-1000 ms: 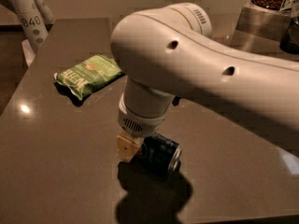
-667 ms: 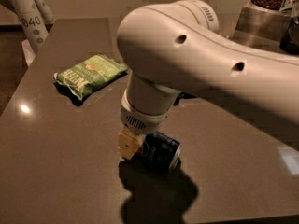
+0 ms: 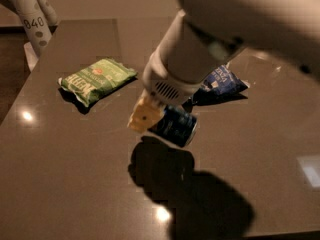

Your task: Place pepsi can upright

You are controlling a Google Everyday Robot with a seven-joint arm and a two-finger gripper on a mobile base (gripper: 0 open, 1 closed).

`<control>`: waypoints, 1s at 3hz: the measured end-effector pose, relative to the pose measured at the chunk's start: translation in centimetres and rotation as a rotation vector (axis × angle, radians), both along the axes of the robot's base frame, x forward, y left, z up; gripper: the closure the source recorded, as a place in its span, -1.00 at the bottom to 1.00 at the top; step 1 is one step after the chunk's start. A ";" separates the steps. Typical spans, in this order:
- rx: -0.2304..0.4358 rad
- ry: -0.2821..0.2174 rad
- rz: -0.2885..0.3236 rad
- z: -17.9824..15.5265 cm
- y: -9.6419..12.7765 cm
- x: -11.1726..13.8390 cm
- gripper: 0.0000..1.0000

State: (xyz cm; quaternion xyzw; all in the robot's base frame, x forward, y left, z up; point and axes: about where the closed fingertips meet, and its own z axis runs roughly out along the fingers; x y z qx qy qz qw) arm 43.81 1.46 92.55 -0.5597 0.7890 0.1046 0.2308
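The pepsi can [image 3: 175, 126] is seen clamped in the robot's hand [image 3: 154, 119] just above the middle of the dark bench [image 3: 75, 184], tilted on its side, with a heavy shadow thrown on the surface below it. Only one pale yellow finger [image 3: 144, 115] is shown, at the can's left; the other is hidden behind the can. The upper right is filled by the blurred arm [image 3: 240, 19], which is cut off by the edge. A blue chip bag [image 3: 222, 81] is partly covered by it. A green chip bag [image 3: 96, 79] is left lying well apart, to the left.
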 end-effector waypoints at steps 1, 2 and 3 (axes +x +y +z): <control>0.082 -0.074 0.024 2.5 -0.3 1.3 1.00; 0.237 -0.165 0.028 3.4 -1.1 2.5 1.00; 0.375 -0.253 0.009 4.0 -1.9 3.7 1.00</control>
